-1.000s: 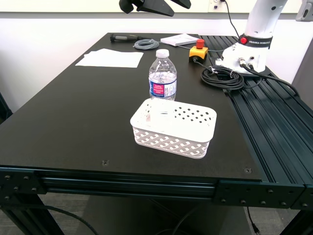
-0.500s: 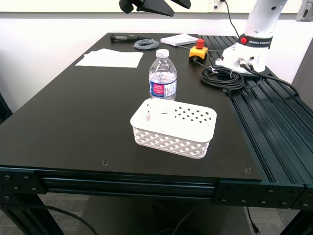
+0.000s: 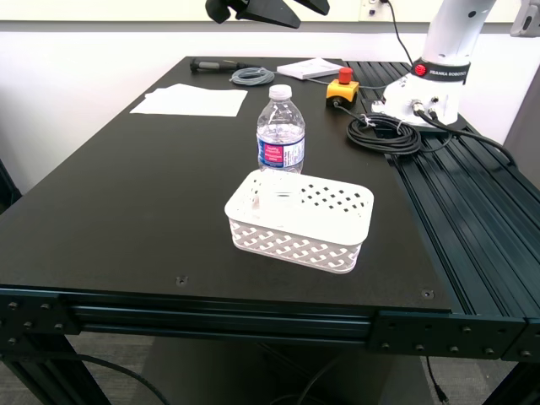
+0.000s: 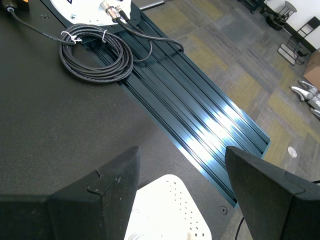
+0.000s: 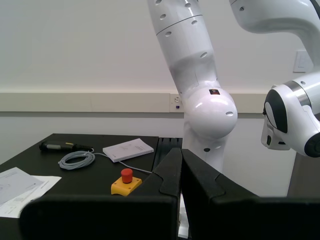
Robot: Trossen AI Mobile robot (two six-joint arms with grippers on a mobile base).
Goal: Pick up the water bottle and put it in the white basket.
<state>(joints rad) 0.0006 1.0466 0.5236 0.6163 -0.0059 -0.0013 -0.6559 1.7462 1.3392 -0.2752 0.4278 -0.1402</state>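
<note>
The water bottle (image 3: 280,131) stands upright in the white basket, clear and ribbed, with a white cap and a blue and red label. The white basket (image 3: 299,219) sits on the black table, with the bottle in it. Dark gripper parts (image 3: 253,10) hang at the top edge of the exterior view, high above the table; I cannot tell which arm they belong to. My first gripper (image 4: 181,155) is open and empty, looking down on the basket's corner (image 4: 170,210). My second gripper (image 5: 180,165) is shut on nothing and faces the back wall.
A coiled black cable (image 3: 384,131) lies at the back right beside a white robot base (image 3: 439,76). A yellow box with a red button (image 3: 342,89), a booklet (image 3: 310,67), a grey cable (image 3: 252,76) and papers (image 3: 190,99) lie at the back. Ridged rails (image 3: 472,211) run along the right.
</note>
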